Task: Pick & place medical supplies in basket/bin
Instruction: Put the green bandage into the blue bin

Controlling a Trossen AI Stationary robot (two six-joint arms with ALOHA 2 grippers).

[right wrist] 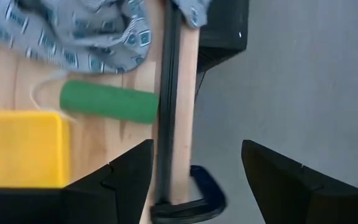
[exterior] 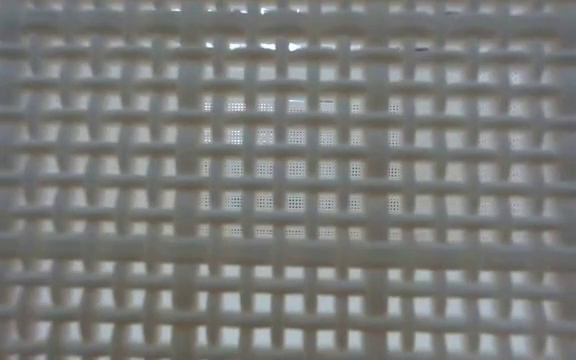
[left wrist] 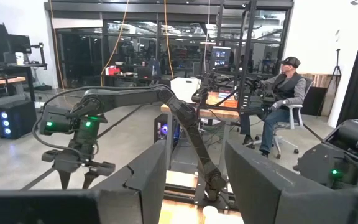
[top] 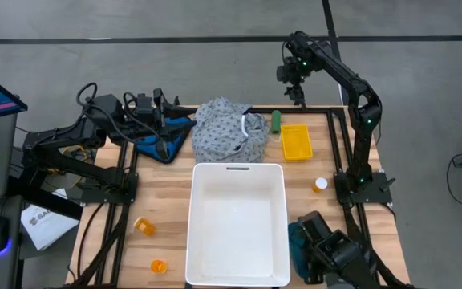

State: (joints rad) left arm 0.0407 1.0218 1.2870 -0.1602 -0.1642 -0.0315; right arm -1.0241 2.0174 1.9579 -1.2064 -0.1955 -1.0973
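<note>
A grey-white dotted garment [top: 227, 128] lies bunched on the table behind the white basket [top: 237, 166]. A green cylinder [top: 276, 122] lies on its side next to it, also in the right wrist view [right wrist: 107, 101]. Two orange pill bottles [top: 144, 226] [top: 159, 266] lie left of the basket, and a third [top: 320, 185] stands to its right. My right gripper [right wrist: 194, 162] hangs open over the table's far edge, just beyond the cylinder, pointing steeply down. My left gripper [left wrist: 194, 168] is open, held high and level at the far left.
A yellow box [top: 295, 140] sits right of the green cylinder. A clamp [right wrist: 188, 199] grips the far table edge below my right gripper. Cables and a blue item [top: 163, 140] lie at the far left. The basket's mesh wall [exterior: 288, 180] fills the low view. A person sits beyond the table.
</note>
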